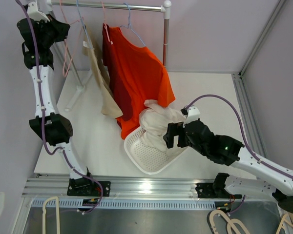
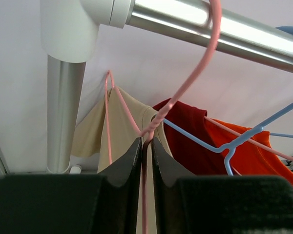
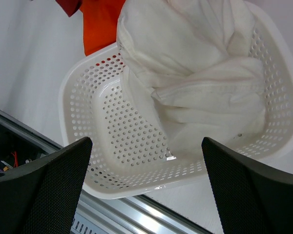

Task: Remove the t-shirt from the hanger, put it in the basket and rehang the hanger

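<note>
A white t-shirt (image 1: 157,124) lies bunched in the white perforated basket (image 1: 139,153), off any hanger; it also shows in the right wrist view (image 3: 195,83). My right gripper (image 1: 170,135) hangs open and empty just above the basket's near rim (image 3: 112,187), its midpoint over the basket (image 3: 146,190). My left gripper (image 1: 63,30) is up at the rail's left end, shut on the neck of an empty pink hanger (image 2: 183,87) whose hook rests over the rail (image 2: 224,27). In the left wrist view the fingertips (image 2: 146,142) pinch the pink wire.
On the rail (image 1: 112,6) hang a beige shirt (image 1: 98,78), a dark red shirt (image 1: 115,68) and an orange shirt (image 1: 144,78) on a blue hanger (image 2: 234,146). The rack's upright post (image 2: 63,112) stands left of my left gripper. Spare hangers lie at the near edge (image 1: 224,222).
</note>
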Controlling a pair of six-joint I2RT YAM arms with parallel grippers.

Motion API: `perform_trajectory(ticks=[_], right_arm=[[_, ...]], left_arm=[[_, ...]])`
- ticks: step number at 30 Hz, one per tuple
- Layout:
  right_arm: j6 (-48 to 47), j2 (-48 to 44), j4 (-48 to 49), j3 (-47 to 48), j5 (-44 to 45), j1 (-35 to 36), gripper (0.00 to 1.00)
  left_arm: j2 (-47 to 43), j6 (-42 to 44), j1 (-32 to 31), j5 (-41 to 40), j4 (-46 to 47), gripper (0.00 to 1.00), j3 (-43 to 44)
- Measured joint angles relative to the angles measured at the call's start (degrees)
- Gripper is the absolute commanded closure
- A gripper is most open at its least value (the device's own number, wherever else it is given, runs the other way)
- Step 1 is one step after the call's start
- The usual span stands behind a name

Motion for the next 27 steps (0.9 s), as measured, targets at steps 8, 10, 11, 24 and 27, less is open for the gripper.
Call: perform_trajectory(ticks=[8, 10, 11, 24, 27], right_arm=[[0.0, 0.0, 0.5, -0.5, 0.2, 0.3, 0.01], [0.0, 0.0, 1.2, -1.1, 0.0, 0.3, 0.01], [0.0, 0.0, 1.6, -1.4, -0.1, 0.3, 0.01], [-0.2, 0.7, 4.3, -2.3, -2.4, 1.1, 0.01], [-0.2, 0.0, 4.4, -2.7, -2.4, 1.4, 0.0]], left_arm=[[-1.3, 0.6, -0.8, -2.2, -2.0, 0.76, -0.9], [-4.0, 2.2, -2.1, -5.3, -3.1, 0.71, -3.3], [-5.8, 3.2, -3.2, -7.8, -3.6, 0.69, -5.1], [-23.0, 6.6, -18.2, -33.6, -6.6, 0.59, -12.5], [-22.2, 6.5, -18.4, -35.1, -7.8, 0.56, -12.6]])
